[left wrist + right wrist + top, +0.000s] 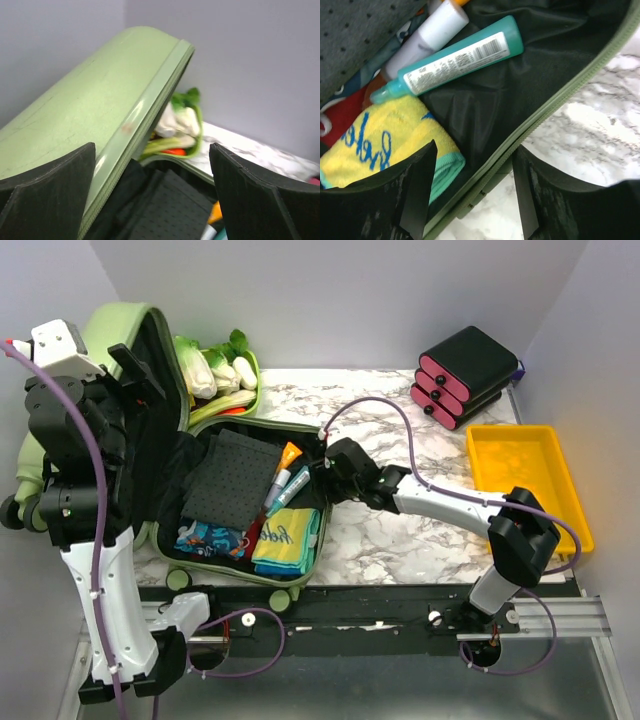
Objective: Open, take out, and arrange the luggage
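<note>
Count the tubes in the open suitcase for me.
3, all in the luggage: a teal tube nearer its rim, a white tube alongside it, and an orange tube next to the grey mat. More may be hidden under the other contents.

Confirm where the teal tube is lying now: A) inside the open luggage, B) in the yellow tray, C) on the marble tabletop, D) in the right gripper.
A: the teal tube lies inside the luggage, within its green rim, next to the yellow towel.

Left arm (100, 590): white links, black joints, purple cable (96, 510). Right arm (440, 502) same; black padded tool fingers (417, 195).
</note>
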{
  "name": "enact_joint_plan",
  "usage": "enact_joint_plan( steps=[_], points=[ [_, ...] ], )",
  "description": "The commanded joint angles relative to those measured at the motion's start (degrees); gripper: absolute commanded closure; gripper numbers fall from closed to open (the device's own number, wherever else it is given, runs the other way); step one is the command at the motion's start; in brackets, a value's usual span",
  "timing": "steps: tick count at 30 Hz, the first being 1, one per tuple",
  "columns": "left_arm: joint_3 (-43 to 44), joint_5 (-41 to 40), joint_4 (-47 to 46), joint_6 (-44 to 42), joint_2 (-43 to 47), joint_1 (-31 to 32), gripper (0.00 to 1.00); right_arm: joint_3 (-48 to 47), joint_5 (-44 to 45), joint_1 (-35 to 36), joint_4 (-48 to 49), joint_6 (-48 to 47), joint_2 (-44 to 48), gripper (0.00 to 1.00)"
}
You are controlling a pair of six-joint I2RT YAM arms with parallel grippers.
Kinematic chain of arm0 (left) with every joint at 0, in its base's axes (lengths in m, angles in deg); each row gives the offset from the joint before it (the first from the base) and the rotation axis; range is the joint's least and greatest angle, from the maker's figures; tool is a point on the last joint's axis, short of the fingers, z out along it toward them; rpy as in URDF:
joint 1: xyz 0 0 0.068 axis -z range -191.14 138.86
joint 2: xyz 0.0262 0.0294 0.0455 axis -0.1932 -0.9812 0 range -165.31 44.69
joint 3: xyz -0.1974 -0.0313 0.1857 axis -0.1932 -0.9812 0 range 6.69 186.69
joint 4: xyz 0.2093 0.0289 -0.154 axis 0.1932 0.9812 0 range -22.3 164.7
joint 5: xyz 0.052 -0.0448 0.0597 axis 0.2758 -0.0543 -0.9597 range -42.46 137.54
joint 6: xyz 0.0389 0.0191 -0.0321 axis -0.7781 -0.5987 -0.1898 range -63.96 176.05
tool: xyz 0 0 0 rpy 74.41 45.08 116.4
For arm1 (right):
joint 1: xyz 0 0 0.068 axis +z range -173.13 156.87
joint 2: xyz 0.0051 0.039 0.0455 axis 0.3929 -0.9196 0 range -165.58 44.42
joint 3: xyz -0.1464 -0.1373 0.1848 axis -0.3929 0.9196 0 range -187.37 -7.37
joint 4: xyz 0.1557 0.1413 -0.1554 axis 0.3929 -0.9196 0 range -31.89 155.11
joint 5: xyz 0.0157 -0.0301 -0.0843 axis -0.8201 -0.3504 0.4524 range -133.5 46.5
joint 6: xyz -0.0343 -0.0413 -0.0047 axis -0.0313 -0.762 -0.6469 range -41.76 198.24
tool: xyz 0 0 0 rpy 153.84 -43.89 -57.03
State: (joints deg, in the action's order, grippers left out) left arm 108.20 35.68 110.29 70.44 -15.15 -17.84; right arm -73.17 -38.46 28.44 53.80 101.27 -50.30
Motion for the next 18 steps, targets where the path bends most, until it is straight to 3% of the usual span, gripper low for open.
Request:
enact_joint_plan(
  steps=[1,7,18],
  points=[
    [5.8,7.9,7.1,6.9,-1.2,0.6,0.01,-5.5,-13.6,5.3,0.3,-0.8,0.4,0.27],
    [9.2,-13.5,15.1,4.7,-8.5,0.6,0.01,-4.3,-13.4,5.2,-0.4,-1.6,2.3,0.24],
    [2.6,-23.5,6.3,-1.1,-16.1,0.4,0.01,-1.8,-11.6,5.2,-1.7,-3.1,3.7,0.23]
  ],
)
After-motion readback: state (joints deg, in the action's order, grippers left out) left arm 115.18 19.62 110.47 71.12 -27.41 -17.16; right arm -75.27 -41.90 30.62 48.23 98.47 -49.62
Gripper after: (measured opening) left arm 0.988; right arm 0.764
